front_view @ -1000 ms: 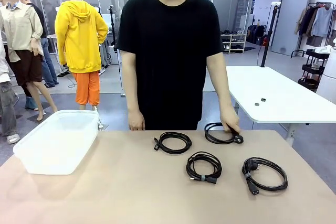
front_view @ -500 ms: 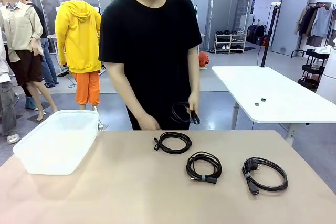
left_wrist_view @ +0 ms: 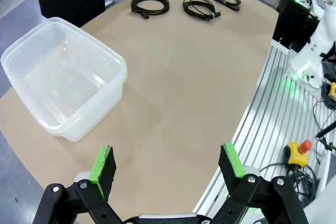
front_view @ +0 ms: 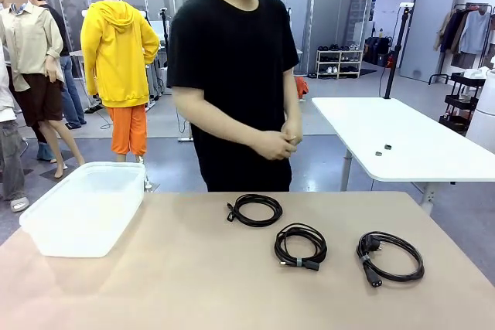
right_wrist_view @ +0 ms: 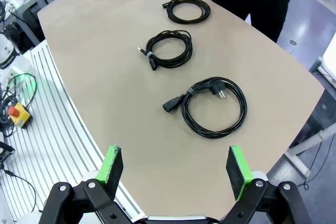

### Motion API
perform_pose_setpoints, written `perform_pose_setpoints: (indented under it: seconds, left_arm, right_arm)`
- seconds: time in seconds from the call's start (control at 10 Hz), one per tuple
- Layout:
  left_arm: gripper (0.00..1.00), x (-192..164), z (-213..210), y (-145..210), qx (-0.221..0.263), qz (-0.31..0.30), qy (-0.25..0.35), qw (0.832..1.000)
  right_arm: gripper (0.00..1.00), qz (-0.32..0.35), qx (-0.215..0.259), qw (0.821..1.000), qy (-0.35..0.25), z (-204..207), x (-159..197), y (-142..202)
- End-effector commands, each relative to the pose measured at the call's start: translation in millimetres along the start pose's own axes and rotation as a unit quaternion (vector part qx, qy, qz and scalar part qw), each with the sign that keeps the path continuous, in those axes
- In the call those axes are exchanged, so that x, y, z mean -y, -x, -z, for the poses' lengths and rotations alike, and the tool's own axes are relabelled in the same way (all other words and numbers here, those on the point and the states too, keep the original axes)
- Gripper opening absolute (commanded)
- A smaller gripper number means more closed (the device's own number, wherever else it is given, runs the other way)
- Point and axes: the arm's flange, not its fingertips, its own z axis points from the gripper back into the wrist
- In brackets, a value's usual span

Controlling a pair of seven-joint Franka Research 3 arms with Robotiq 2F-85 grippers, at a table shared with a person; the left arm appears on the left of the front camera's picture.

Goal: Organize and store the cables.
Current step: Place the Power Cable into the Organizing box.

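Three cables lie coiled on the tan table (front_view: pixel 178 276): one at the far middle (front_view: pixel 246 220), one nearer (front_view: pixel 302 260), and one to the right with a plug (front_view: pixel 370 256). In the right wrist view the plugged coil (right_wrist_view: pixel 188 115) lies closest, ahead of my right gripper (right_wrist_view: pixel 176 166), which hangs open and empty above the table's edge. My left gripper (left_wrist_view: pixel 168 163) is also open and empty, above the table near the clear plastic bin (left_wrist_view: pixel 63 77). The person's hands (front_view: pixel 278 143) are clasped at waist height, and I see no cable in them.
The clear bin (front_view: pixel 85 206) sits on the table's left part. The person stands at the far edge, behind the coils. A white table (front_view: pixel 410 144) stands farther back on the right. An emergency stop button (left_wrist_view: pixel 299 150) and ribbed metal rails lie beside the table.
The person lifted the far-right coil off the table, stepped left and straightened up. Their hands are now joined in front of the body. Both grippers stayed still.
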Motion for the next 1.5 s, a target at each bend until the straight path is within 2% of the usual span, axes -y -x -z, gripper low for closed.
perform_pose_setpoints:
  seconds: [0.0, 1.1, 1.3, 1.4]
  left_arm:
    - [1.00, -2.4, -1.9, -0.7, 0.006, 0.009, 0.007, 1.000]
    - [1.00, -2.4, -1.9, -0.7, 0.006, 0.009, 0.007, 1.000]
    - [1.00, -2.4, -1.9, -0.7, 0.006, 0.009, 0.007, 1.000]
    - [1.00, -2.4, -1.9, -0.7, 0.006, 0.009, 0.007, 1.000]
  right_arm:
    - [1.00, -0.009, 0.004, 1.000, -0.004, 0.3, 0.6, -0.2]
    - [1.00, -0.001, -0.001, 1.000, 0.000, 0.5, 0.4, 0.1]
    - [1.00, 0.058, -0.073, 0.996, 0.003, 19.6, -3.8, -34.8]
    - [1.00, 0.064, -0.108, 0.992, 0.003, 27.8, -11.3, -53.9]
